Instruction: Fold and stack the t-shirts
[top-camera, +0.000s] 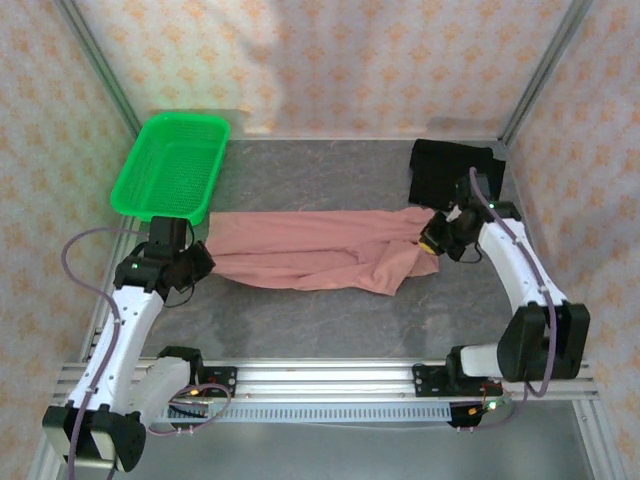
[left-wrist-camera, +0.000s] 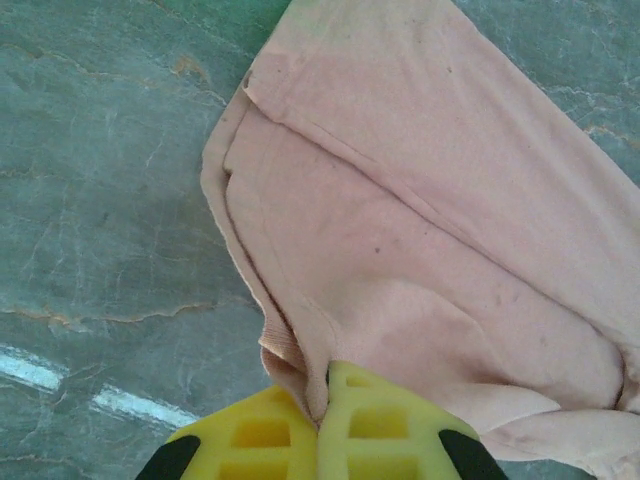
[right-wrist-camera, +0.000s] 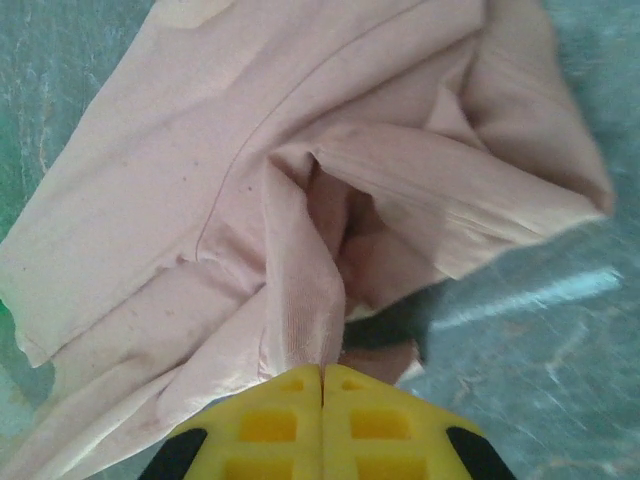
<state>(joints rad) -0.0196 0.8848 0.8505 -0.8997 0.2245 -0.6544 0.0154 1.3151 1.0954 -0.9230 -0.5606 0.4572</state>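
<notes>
The left gripper (left-wrist-camera: 322, 400) has its two yellow fingers pressed together on the left end of the dusty salmon-pink cloth t-shirt (top-camera: 310, 250). A thin hemmed edge of the cloth is pinched in the seam between them. From that grip the cloth fans out flat over the table, with one long fold line running across it.

The right gripper (right-wrist-camera: 322, 375) is likewise clamped, its yellow fingers meeting on a gathered ridge of the same pink shirt at its right end. There the cloth is bunched into deep creases and an open pocket of folds.

There are two grippers, and both hold the one pink shirt. It stretches left to right between them across the middle of the grey marbled table (top-camera: 320, 320). Its left part is broad and smooth, and its right part is crumpled, with a flap reaching toward the near side.

There are two t-shirts in all. The second, a plain black cloth t-shirt (top-camera: 445, 172), lies in a compact dark heap at the far right, just beyond the right gripper and beside the pink shirt's right end. Whether the two cloths touch cannot be told.

One bright green plastic mesh basket (top-camera: 128, 180) sits at the far left corner, just beyond the left gripper.
</notes>
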